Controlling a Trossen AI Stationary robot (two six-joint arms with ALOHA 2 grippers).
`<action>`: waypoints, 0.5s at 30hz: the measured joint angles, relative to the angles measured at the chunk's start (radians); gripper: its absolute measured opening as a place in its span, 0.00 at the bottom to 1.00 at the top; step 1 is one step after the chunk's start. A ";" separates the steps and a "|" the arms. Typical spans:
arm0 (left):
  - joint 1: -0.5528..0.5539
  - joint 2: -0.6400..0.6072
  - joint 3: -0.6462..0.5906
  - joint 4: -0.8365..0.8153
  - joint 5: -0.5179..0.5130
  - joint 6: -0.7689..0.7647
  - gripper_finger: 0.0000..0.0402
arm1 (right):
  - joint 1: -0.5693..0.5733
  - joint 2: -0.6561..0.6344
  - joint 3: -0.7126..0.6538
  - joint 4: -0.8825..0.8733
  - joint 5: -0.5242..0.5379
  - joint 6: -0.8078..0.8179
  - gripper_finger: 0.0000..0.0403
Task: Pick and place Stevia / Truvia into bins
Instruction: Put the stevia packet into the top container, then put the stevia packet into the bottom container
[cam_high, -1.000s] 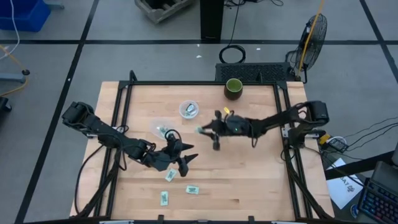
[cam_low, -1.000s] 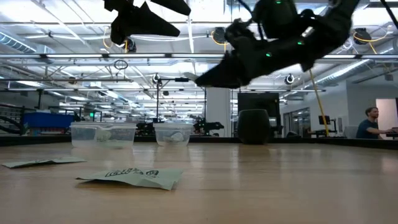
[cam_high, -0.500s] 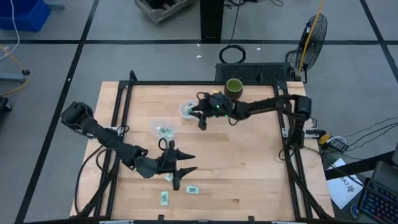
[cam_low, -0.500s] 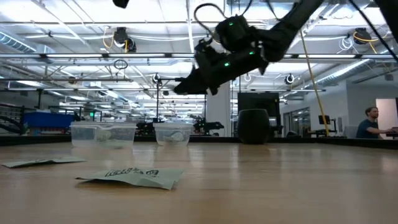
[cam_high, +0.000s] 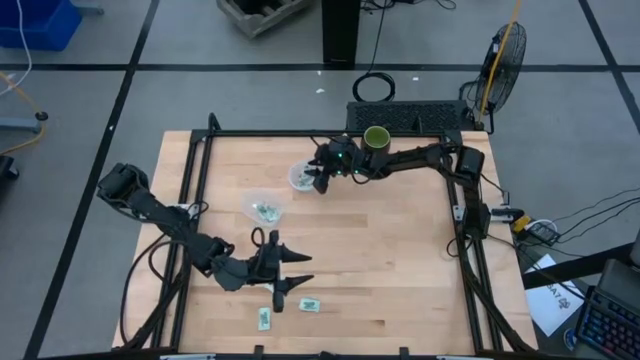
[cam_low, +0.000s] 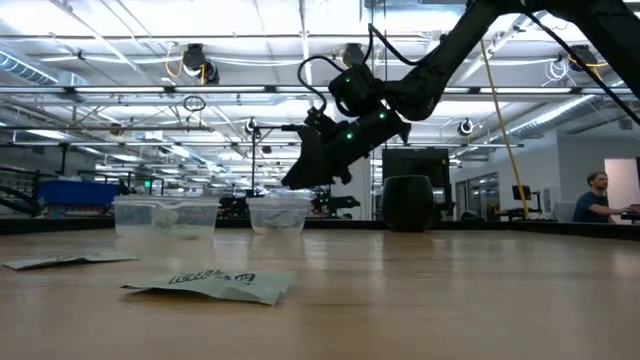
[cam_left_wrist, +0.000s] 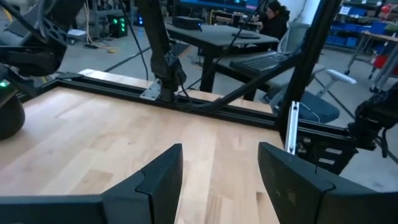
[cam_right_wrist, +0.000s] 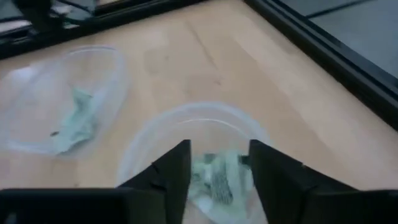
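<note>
My right gripper (cam_high: 319, 178) hangs open over the round clear cup (cam_high: 300, 177), which stands on the far half of the table. In the right wrist view, white-green sachets (cam_right_wrist: 214, 176) lie in that cup (cam_right_wrist: 143, 140) between my fingers. The wider clear tub (cam_high: 263, 208) beside it holds more sachets (cam_right_wrist: 74, 121). My left gripper (cam_high: 294, 272) hovers open near the table's near edge. Two loose sachets (cam_high: 310, 304) (cam_high: 263, 318) lie flat on the wood just nearer than it. In the low view one of them is the right-hand sachet in the foreground.
A dark green cup (cam_high: 376, 140) stands at the far edge, right of the round cup. A black metal frame (cam_high: 455, 190) borders the table. Bare wood (cam_high: 390, 260) spans the right half. A person (cam_low: 597, 195) sits in the room beyond the table.
My right gripper has swung from mid-table toward the far left and now hangs over the round cup. The green sachet seen at its fingertips a second ago no longer shows there. My left gripper has shifted toward the near edge, closer to the loose sachets.
</note>
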 joint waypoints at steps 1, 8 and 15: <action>0.000 0.000 0.000 -0.001 0.000 0.002 0.53 | 0.002 -0.001 0.000 0.002 -0.018 -0.005 0.41; 0.003 0.000 0.000 -0.015 0.003 0.020 0.53 | 0.044 -0.024 0.000 -0.058 -0.115 -0.046 0.58; -0.007 0.000 0.000 -0.043 0.002 0.035 0.53 | 0.148 -0.101 -0.111 -0.130 -0.304 -0.150 0.58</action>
